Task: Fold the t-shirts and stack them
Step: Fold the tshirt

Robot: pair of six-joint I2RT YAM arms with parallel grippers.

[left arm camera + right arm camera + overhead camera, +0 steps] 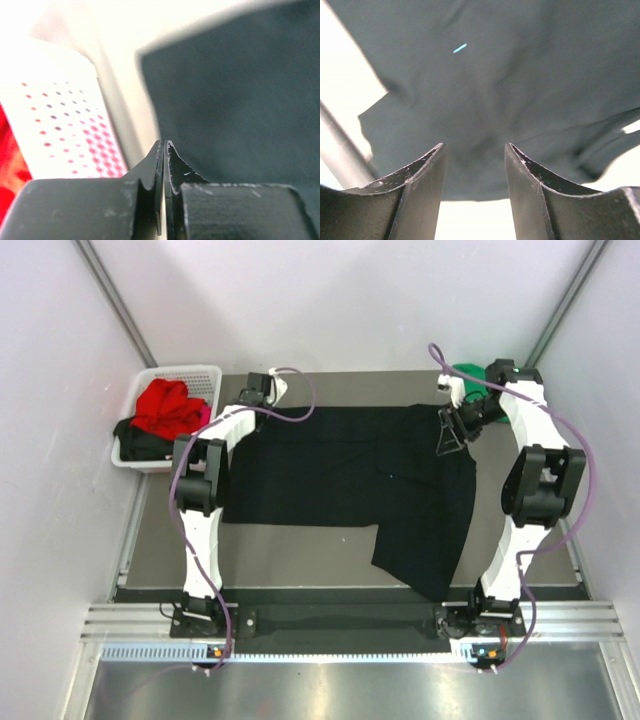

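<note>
A large black t-shirt (pixel 340 480) lies spread on the table, one part reaching toward the near edge. Its tiny blue chest mark (pixel 460 48) shows in the right wrist view. My left gripper (pixel 252 402) is at the shirt's far-left corner; its jaws (pixel 164 145) are shut with no cloth seen between them, the black t-shirt (pixel 235 100) just to their right. My right gripper (pixel 448 440) is open and empty above the shirt's far-right part (pixel 485 100). A green t-shirt (pixel 468 373) lies behind the right arm. A red t-shirt (pixel 165 405) and a black one (pixel 140 440) lie in the basket.
A white lattice plastic basket (pixel 195 375) stands at the far left of the table, close beside the left gripper, and shows in the left wrist view (pixel 65 115). White walls close in the table at the left, the right and the back.
</note>
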